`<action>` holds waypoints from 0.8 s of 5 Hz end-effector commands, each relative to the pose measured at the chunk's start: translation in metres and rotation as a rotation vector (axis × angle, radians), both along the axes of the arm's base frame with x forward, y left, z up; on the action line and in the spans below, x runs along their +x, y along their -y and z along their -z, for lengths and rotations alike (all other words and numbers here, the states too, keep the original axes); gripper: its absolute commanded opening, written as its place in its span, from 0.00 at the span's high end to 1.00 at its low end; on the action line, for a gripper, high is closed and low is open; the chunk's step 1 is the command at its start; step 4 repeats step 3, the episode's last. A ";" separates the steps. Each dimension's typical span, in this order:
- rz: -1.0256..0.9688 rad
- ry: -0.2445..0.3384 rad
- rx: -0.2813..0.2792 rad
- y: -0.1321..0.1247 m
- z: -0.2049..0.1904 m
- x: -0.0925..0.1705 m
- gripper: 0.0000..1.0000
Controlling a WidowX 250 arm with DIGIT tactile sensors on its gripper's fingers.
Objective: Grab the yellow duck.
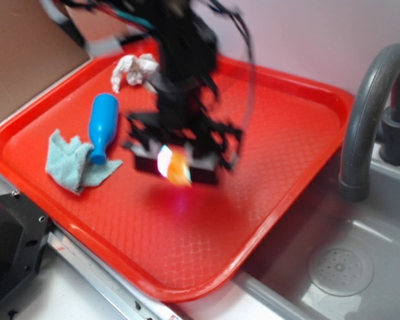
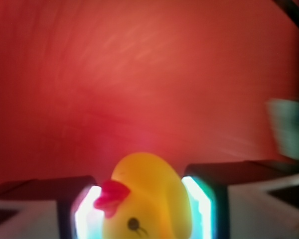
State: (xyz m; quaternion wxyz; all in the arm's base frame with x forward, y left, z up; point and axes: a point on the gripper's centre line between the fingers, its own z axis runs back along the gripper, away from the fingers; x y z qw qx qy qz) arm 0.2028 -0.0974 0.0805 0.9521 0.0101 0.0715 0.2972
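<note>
The yellow duck, with a red beak and a black eye, sits between my two fingers in the wrist view, both glowing pads against its sides. In the exterior view my black gripper is blurred and held above the red tray, with the duck showing as an orange-yellow blob between the fingers. The gripper is shut on the duck, and a reddish glow on the tray lies below it.
A blue bottle-shaped toy lies on a light teal cloth at the tray's left. A white crumpled cloth lies at the back. A grey sink with a drain and a dark faucet are to the right.
</note>
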 end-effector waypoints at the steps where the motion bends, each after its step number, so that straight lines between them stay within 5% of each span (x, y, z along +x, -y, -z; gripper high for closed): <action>1: -0.131 0.204 -0.122 -0.071 -0.098 -0.040 1.00; 2: -0.121 0.236 -0.153 -0.081 -0.116 -0.048 1.00; 3: -0.077 0.151 -0.148 -0.081 -0.107 -0.037 1.00; 4: -0.077 0.151 -0.148 -0.081 -0.107 -0.037 1.00</action>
